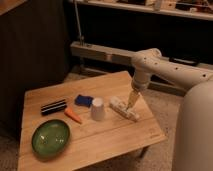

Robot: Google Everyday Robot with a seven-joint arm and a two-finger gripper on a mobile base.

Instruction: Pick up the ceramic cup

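Note:
The ceramic cup [98, 109] is a small plain white tapered cup without a handle, standing on the wooden table [100, 142] near its middle, narrower end up. My gripper [132, 102] hangs from the white arm [165, 67] that reaches in from the right. It points down just right of the cup, over a long flat white oblong object [124, 108]. The gripper is apart from the cup by about a cup's width.
An orange carrot [73, 116] lies left of the cup. A blue object [83, 100] sits behind it, and a black striped block [53, 106] lies further left. A green plate [50, 138] sits at the front left. The table's edges fall away to the floor.

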